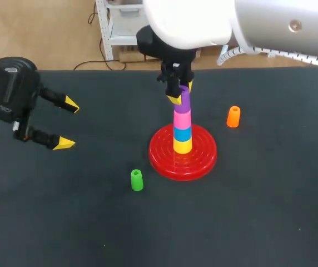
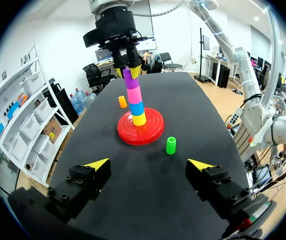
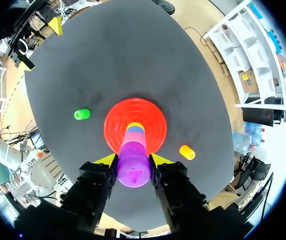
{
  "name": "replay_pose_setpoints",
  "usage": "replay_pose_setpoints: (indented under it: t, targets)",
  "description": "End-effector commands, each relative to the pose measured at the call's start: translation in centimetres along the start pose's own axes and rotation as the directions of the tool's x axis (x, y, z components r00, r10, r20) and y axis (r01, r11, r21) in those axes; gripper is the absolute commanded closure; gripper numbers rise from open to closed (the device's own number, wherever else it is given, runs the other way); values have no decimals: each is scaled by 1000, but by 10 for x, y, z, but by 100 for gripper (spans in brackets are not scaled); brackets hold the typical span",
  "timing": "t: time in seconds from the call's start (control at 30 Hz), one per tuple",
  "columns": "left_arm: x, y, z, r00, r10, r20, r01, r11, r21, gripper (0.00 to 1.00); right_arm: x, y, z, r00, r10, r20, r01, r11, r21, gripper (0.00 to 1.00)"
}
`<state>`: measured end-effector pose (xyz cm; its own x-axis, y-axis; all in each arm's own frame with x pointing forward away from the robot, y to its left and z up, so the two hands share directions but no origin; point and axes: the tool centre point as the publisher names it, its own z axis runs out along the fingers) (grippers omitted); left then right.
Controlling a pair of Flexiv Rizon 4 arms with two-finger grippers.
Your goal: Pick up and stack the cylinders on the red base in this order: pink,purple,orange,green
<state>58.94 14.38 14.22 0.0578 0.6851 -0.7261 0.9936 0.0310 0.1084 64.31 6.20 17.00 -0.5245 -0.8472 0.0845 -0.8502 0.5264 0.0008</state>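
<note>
On the red base [image 1: 164,158] [image 2: 150,134] [image 3: 117,125] stands a stack: yellow at the bottom, then blue, a pink cylinder [image 1: 182,118] [image 2: 134,94], and a purple cylinder [image 1: 185,101] [image 2: 129,78] [image 3: 133,165] on top. My right gripper [image 1: 181,93] [image 3: 133,160] comes down from above, its yellow-tipped fingers pressed on both sides of the purple cylinder. The orange cylinder [image 1: 233,117] [image 2: 122,101] [image 3: 187,152] stands right of the base. The green cylinder [image 1: 137,180] [image 2: 171,145] [image 3: 82,114] stands in front of the base, to its left. My left gripper [image 1: 68,123] [image 2: 149,164] hangs open and empty at the table's left.
The black table mat [image 1: 259,211] spreads wide in front of and beside the base. My right arm's white body [image 1: 203,22] hangs over the far middle of the table.
</note>
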Motion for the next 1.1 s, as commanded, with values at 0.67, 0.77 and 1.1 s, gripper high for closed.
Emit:
replay_pose_setpoints:
  t: [0.67, 0.77, 1.1]
  targets:
    - [1, 1, 1, 1000, 2, 2, -2, 1000, 0, 0, 0, 1, 14, 999, 17, 36, -16, 1000, -14, 100]
    - [1, 1, 1, 1000, 2, 2, -2, 1000, 0, 0, 0, 1, 15, 999, 19, 36, -18, 1000, -13, 100]
    - [1, 1, 1, 1000, 2, 2, -2, 1000, 0, 0, 0, -6, 21, 999, 34, 35, -32, 998, -48, 100]
